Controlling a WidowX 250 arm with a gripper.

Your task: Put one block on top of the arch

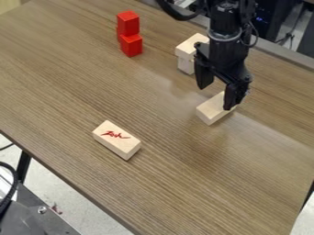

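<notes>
Red-marked block (pixel 116 140) is lying near left | gripper (pixel 217 89) is hanging right, by plain block (pixel 210 109), jaws are standing spread | pale stack (pixel 189 47) is standing far

You will see three small cubes (pixel 131 45) in solid red. The rectangular block (pixel 116 141) is pale natural wood with red script marking. Your other wooden blocks (pixel 211 110) are plain pale wood. The surface (pixel 67 78) is brown with streaked wood grain; the robot arm (pixel 227 46) is black.
</notes>
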